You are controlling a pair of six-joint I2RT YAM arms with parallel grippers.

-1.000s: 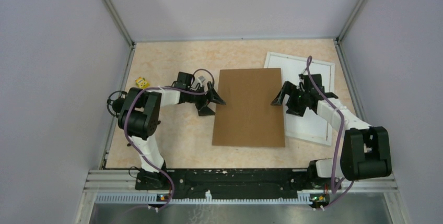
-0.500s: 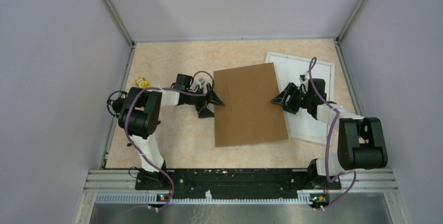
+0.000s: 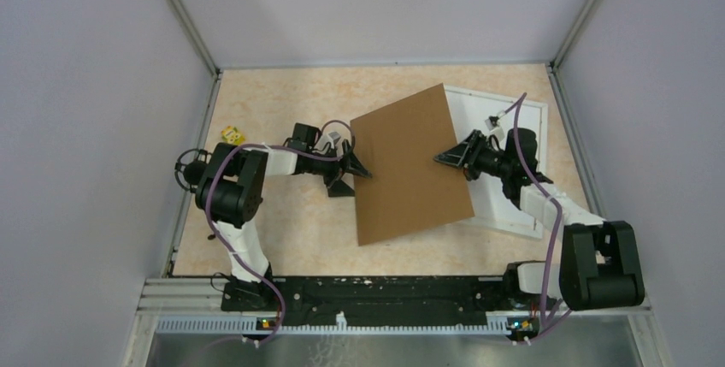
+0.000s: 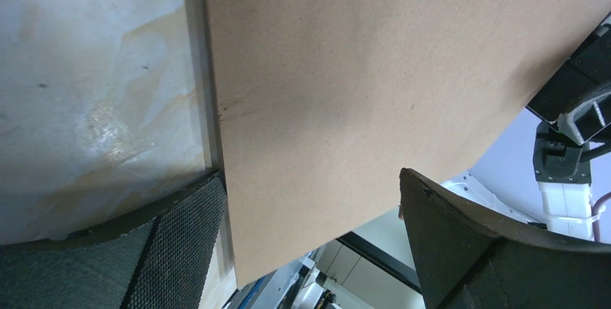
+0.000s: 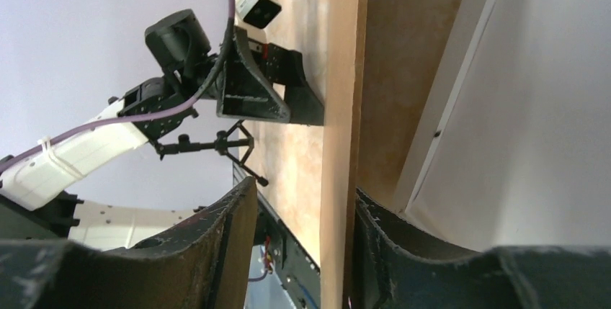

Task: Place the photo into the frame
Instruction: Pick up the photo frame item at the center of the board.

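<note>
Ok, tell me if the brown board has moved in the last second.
Yes. The brown board has turned counterclockwise; its far right corner now reaches the frame's far left corner.

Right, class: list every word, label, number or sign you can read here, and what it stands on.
None can be read.
The board and frame show no print.
The yellow thing may carry some, but it is too small to tell.
</note>
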